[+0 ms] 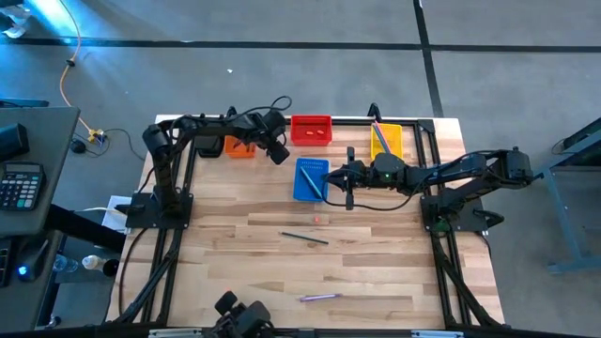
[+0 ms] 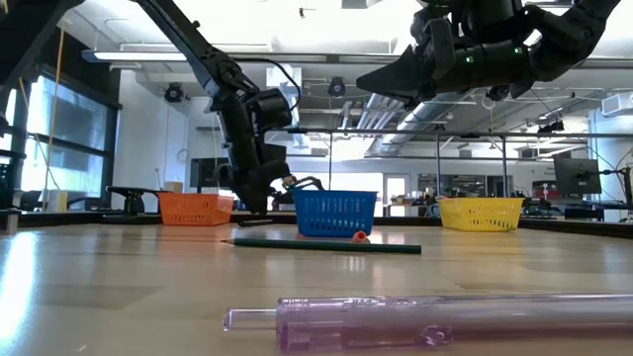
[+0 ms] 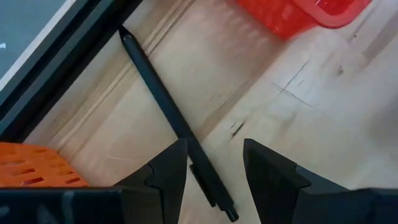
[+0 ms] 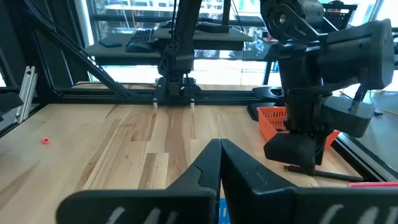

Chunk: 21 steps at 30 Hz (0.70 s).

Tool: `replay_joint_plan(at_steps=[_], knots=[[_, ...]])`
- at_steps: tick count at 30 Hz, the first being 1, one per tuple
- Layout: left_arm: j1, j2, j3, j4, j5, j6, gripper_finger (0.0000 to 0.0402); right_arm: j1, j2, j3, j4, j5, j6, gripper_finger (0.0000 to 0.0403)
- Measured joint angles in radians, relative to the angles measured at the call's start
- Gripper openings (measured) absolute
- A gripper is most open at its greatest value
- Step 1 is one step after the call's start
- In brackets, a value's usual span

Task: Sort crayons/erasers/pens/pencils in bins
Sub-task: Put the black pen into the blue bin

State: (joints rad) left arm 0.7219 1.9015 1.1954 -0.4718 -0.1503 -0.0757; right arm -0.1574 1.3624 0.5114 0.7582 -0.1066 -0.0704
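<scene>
Left gripper [image 3: 214, 165]: jaws apart, straddling a black pen [image 3: 168, 109] lying flat near the table's far edge between orange bin [image 1: 239, 147] and red bin [image 1: 311, 130]; probably lined up to pick it. Right gripper [image 1: 349, 176]: jaws closed, empty, hovering by the blue bin [image 1: 311, 178]. Yellow bin [image 1: 386, 140] holds pens. Pale wood table [image 1: 235, 244]: pencil [image 1: 305, 238] mid-table, purple pen [image 1: 318, 297] near the front edge. Open workshop behind.

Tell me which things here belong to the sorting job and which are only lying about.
Job:
- dark pen
- green pencil
- purple pen
- eraser
- orange bin, red bin, blue bin, yellow bin

Lying about:
- calculator
- orange cable
</scene>
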Motion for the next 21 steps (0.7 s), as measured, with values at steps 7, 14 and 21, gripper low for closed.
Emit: replay_joint_plan(at_steps=[7, 14, 21], knots=[[0.016, 0.015, 0.000, 0.001, 0.008, 0.000, 0.0145, 0.000, 0.000, 0.000, 0.000, 0.000, 0.000, 0.0000], [0.024, 0.049, -0.001, 0.000, 0.008, 0.000, 0.0145, 0.000, 0.000, 0.000, 0.001, 0.000, 0.000, 0.0000], [0.022, 0.049, 0.000, -0.008, 0.018, 0.027, 0.0114, 0.000, 0.000, 0.000, 0.001, 0.000, -0.001, 0.0000]])
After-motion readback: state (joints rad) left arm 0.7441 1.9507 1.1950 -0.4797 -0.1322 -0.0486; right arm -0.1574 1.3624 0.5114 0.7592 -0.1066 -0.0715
